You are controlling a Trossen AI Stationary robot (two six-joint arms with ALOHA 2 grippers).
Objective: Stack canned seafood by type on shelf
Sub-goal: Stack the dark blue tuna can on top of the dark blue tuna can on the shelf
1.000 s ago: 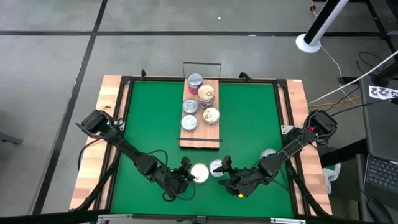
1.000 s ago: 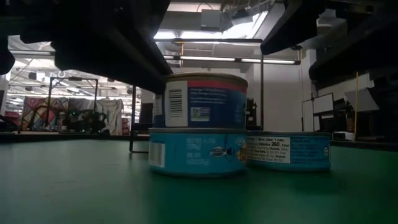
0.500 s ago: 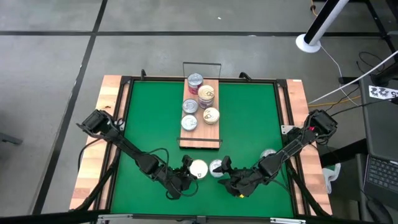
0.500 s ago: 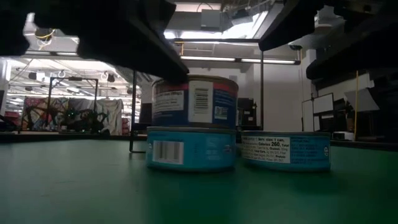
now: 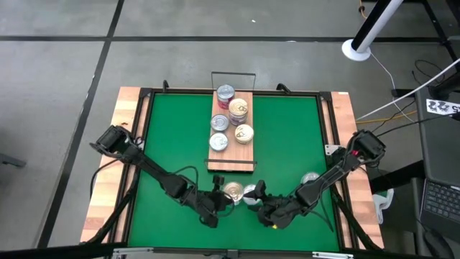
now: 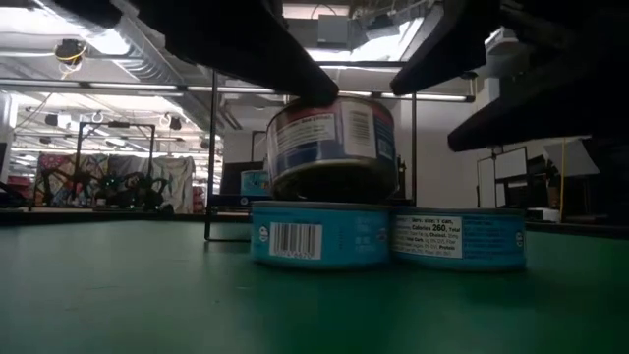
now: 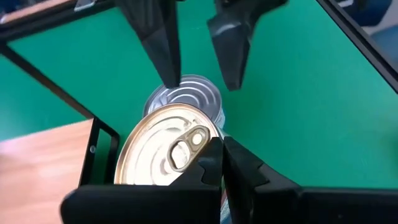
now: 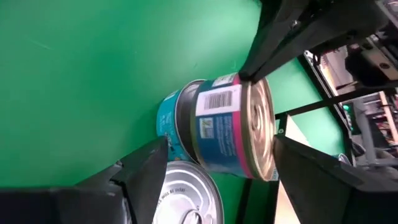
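canned seafood: a gold-topped tin (image 5: 232, 191) sits tilted on a blue tin (image 6: 316, 234) near the mat's front edge, silver tin (image 5: 250, 192) touching; left gripper (image 5: 218, 199) closed beside it, right gripper (image 5: 259, 197) open. five tins crowd the shelf (image 5: 231, 162).

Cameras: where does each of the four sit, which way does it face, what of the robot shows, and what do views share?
High: overhead, straight down; both arms, the shelf, left gripper, right gripper.
Low: at mat height, looking level into the room; dark arms overhead, gold-top tin tilted on a blue tin.
Left wrist: past its shut fingers at the gold-top tin; right arm's fingers beyond.
Right wrist: between its spread fingers at that tin.
Shared: all four show the gold-top tin.
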